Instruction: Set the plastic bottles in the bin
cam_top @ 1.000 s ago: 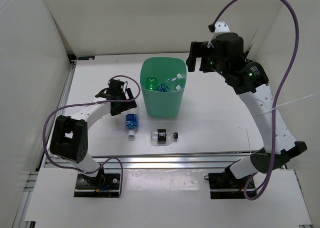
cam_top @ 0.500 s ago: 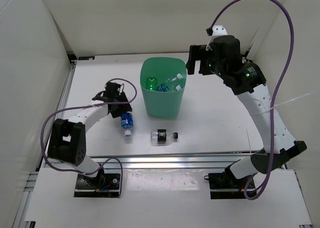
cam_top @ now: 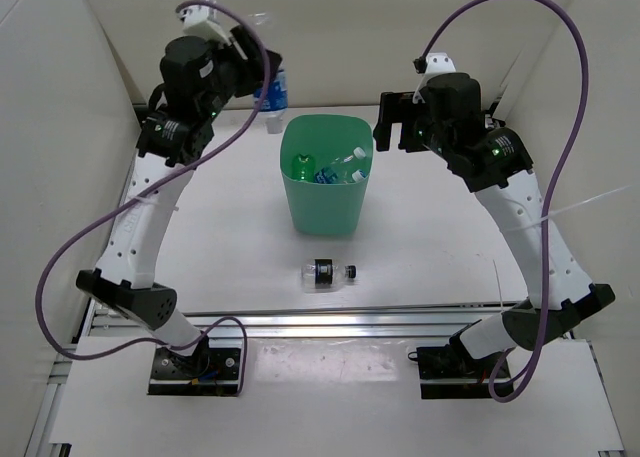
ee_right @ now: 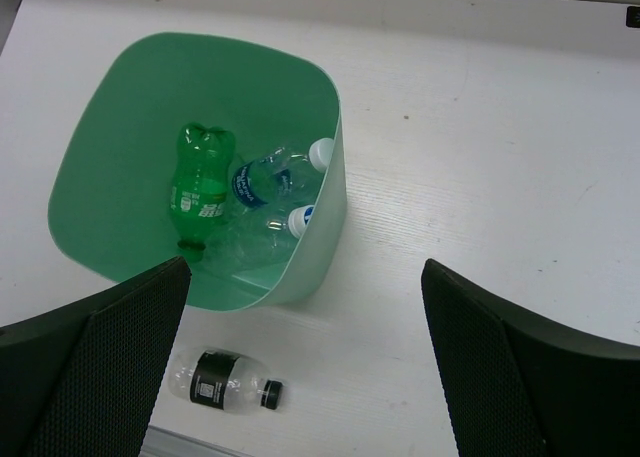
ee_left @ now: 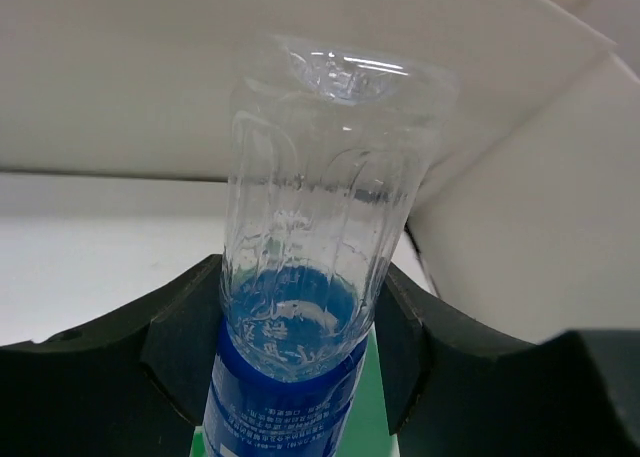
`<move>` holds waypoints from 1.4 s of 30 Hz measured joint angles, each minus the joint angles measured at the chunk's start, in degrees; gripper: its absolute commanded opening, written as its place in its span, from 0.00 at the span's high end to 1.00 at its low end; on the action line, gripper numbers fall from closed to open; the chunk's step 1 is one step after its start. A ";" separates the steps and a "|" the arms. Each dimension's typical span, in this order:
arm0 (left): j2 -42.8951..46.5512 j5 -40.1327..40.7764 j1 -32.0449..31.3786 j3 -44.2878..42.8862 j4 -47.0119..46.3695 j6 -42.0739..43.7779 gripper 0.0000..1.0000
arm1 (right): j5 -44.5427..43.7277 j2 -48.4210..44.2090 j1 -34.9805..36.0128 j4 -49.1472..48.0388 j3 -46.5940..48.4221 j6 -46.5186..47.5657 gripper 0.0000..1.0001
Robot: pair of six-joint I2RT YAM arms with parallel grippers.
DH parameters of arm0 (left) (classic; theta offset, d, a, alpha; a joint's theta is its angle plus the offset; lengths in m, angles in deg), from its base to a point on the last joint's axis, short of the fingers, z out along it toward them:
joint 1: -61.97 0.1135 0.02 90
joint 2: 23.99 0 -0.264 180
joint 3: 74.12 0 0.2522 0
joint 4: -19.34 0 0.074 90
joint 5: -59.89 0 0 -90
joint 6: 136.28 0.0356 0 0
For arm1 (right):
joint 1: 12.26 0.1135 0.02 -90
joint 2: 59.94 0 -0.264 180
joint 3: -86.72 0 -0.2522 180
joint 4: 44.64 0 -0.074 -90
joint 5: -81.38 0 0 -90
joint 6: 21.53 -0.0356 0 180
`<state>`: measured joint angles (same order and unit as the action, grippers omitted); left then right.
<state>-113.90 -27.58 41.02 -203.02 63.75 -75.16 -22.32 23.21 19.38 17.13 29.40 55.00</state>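
Three bottles (ee_right: 205, 182) in bin (cam_top: 325, 205), one (cam_top: 328, 273) near it, left gripper (ee_left: 297, 327) clamps one (ee_left: 320, 177); right gripper (ee_right: 305, 265) gapes empty.

The left end effector (cam_top: 258, 77) grips a clear blue-labelled plastic bottle (cam_top: 273, 95) high, beside the green plastic bin (cam_top: 292, 139). A short black-labelled clear bottle (cam_top: 327, 273) lies on the white counter (cam_top: 430, 237).

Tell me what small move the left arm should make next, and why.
Probably carry the left gripper a little further over the opening of the bin, then open it. It is shut on the blue-label bottle, held high, and in the top view that bottle shows just outside the bin's far-left rim, not over the mouth. Released here, it might miss.
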 measured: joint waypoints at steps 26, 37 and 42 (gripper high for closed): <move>25.62 21.77 2.01 13.40 7.74 6.49 0.01 | 16.76 0.52 14.19 0.15 -1.66 9.09 0.00; 32.79 25.94 5.35 33.27 26.45 -1.40 0.01 | 14.86 11.02 32.44 -3.19 -22.95 24.70 0.00; 37.33 25.92 5.38 34.71 28.89 -2.64 0.01 | 10.40 16.39 31.69 -4.98 -25.18 25.22 0.00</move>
<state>-76.57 -1.66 46.40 -168.31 92.65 -77.81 -11.91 39.60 51.07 12.15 4.22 80.22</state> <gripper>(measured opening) 0.990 0.998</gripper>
